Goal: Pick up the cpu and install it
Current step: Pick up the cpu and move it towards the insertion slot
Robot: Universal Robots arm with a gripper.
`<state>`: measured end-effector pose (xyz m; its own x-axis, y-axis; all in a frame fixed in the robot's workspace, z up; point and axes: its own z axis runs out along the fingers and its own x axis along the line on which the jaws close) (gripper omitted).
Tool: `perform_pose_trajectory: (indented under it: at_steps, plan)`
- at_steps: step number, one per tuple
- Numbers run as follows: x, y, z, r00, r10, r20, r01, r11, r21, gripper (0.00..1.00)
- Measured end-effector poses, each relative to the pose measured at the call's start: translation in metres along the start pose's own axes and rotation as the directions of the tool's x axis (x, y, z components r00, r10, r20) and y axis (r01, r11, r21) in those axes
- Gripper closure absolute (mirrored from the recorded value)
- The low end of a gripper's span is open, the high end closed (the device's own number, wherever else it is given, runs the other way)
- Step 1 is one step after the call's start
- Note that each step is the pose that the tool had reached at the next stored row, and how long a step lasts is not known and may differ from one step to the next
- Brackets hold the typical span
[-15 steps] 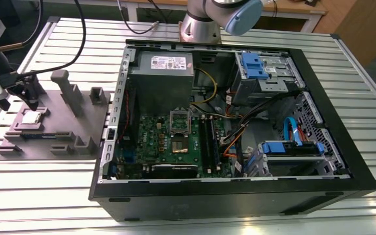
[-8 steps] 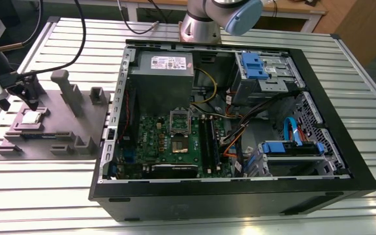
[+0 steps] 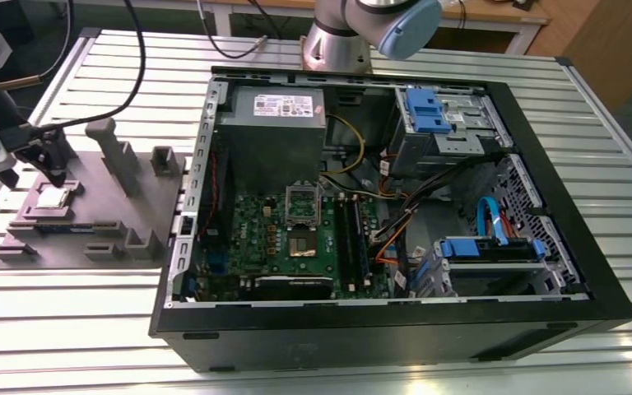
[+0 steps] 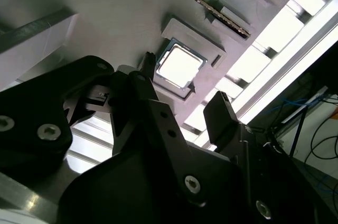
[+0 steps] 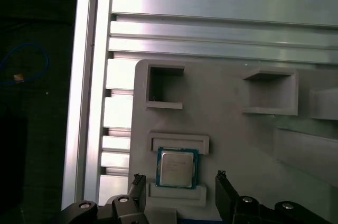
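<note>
The cpu lay flat in a shallow seat on the grey tray. In the exterior view that put it at about 9 o'clock from the open case, on the slatted surface. It was not gripped. The hand hung right over it, spread, and in both wrist views one finger stood off each of two opposite sides of the chip, wider than the chip and not touching it.

It looked like a light, stiff little plate that would not flex or sag in a pinch. The bright metal top seemed smooth and likely slippery, so pressing down on it would give no hold. The thin side edges along the darker rim looked like the place to take it. The tray's raised lips guarded two of the sides. The other two were open, and those were the ones the fingers faced. The underside was probably the fragile part, so a light, level squeeze seemed wise. A tilted grip might let so thin a piece twist out or catch on the lips. The board sat inside the case, at about 3 o'clock from the tray.
</note>
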<state>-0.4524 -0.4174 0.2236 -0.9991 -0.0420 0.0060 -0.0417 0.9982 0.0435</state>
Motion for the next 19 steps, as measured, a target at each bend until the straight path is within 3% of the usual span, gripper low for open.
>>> perform_pose_trajectory:
  at_steps: [10, 14, 19]
  plan:
    - [-0.0001, -0.0006, 0.0148, 0.9997, 0.025, 0.0011, -0.025, 0.9997, -0.0002, 0.36]
    - [0.0002, -0.0007, 0.0194, 0.9997, 0.025, 0.0013, -0.025, 0.9997, -0.0053, 0.36]
    - [0.0002, -0.0011, 0.0266, 0.9997, 0.025, 0.0012, -0.025, 0.9997, -0.0056, 0.36]
